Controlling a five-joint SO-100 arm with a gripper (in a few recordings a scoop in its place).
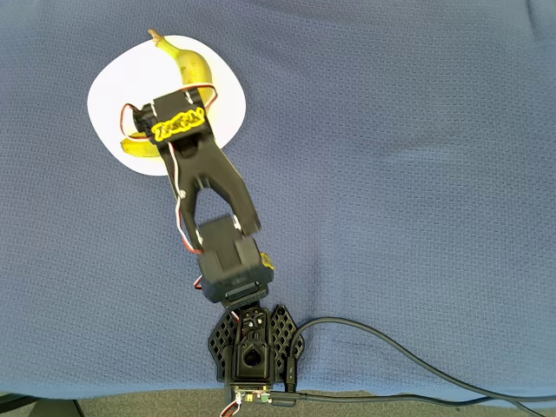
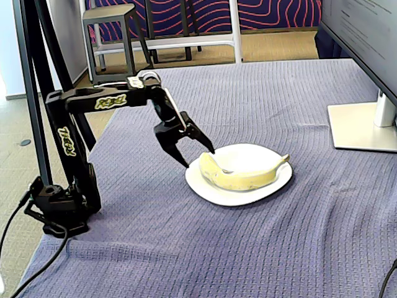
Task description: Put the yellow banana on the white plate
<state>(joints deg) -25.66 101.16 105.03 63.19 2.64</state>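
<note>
The jaws stand spread apart and hold nothing: in the fixed view the gripper (image 2: 197, 158) hangs left of centre, its two black fingertips just off the near end of the yellow banana (image 2: 242, 176). The banana lies across the white plate (image 2: 239, 197) at mid-frame, on the blue-grey cloth (image 2: 279, 248). In the overhead view, the plate (image 1: 109, 95) sits upper left, the banana (image 1: 193, 62) curving under the arm (image 1: 208, 174).

Overhead view straight down above the arm, fixed view side-on across the table, both sharing the white plate (image 1: 109, 91) (image 2: 260, 192)
</note>
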